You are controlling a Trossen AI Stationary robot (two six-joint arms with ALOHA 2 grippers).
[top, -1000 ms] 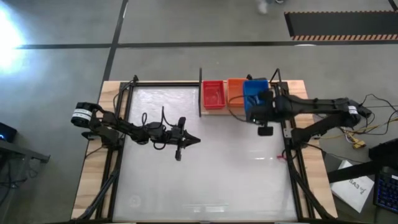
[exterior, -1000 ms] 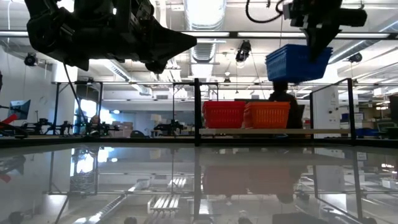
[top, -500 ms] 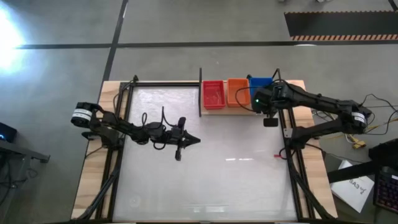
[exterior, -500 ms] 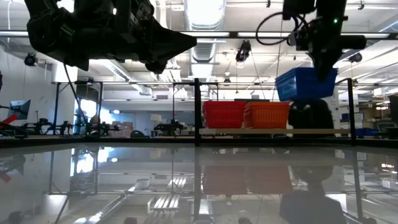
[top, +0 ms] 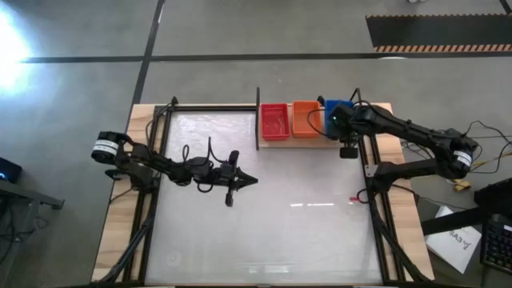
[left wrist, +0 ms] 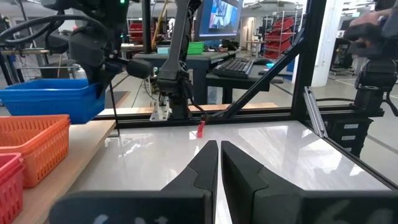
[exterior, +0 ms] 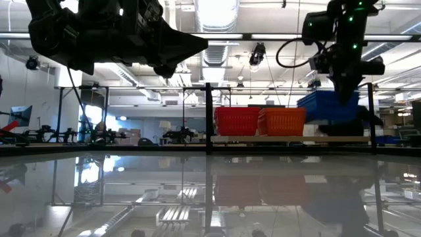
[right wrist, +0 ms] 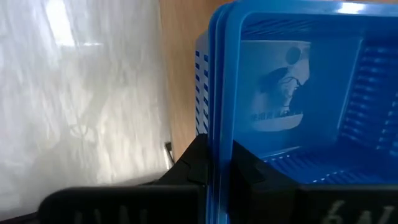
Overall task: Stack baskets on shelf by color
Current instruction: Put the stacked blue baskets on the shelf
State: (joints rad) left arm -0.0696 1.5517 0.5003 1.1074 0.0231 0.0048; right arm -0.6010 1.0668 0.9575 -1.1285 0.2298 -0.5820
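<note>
Right claw [right wrist: 214, 163] pinching blue basket [right wrist: 292, 93] rim, wrist view

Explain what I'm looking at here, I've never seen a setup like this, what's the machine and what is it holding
These are two robot arms at a white table, each with a two-finger gripper. One camera looks straight down, one looks level across the tabletop, and one rides on each wrist. At the far edge is a wooden shelf with a red basket and an orange basket side by side. The right gripper pinches the rim of a blue basket, at the shelf beside the orange one. The left gripper hangs shut over the table, holding nothing.
</note>
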